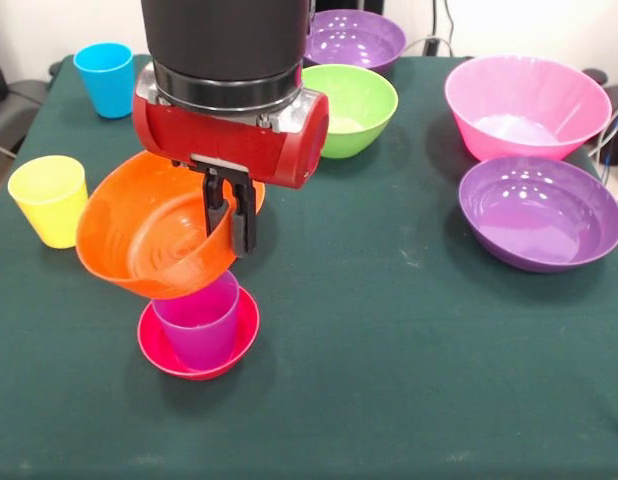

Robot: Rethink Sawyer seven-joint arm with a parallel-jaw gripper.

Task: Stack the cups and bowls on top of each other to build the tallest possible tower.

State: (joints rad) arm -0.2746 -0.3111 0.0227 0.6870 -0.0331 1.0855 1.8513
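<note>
tilted orange bowl rests on purple cup standing in red bowl.

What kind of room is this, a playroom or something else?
Probably a robot lab or test room, not a playroom. A robot arm's gripper holds an orange bowl over a table covered in green cloth, plastic cups and bowls are spread around, and cables run at the edges.

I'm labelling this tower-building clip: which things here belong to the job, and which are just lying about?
Job: gripper, orange bowl, purple cup, red bowl, yellow cup, blue cup, green bowl, pink bowl, near purple bowl, far purple bowl.
Lying about: cables beyond the table.
</note>
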